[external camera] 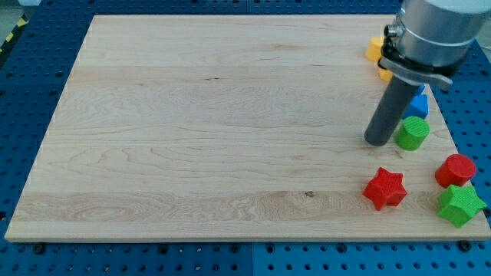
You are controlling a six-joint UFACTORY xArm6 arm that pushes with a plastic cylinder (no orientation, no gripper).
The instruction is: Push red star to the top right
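The red star (384, 188) lies on the wooden board (215, 123) near the view's bottom right. My tip (377, 141) rests on the board above the star, a short gap away, and just left of the green cylinder (412, 133). The dark rod rises from the tip to the grey arm at the view's top right.
A red cylinder (456, 170) and a green star (460, 205) sit right of the red star at the board's right edge. A blue block (418, 103) shows partly behind the rod. A yellow block (375, 50) and an orange block (385, 74) lie at the top right, partly hidden by the arm.
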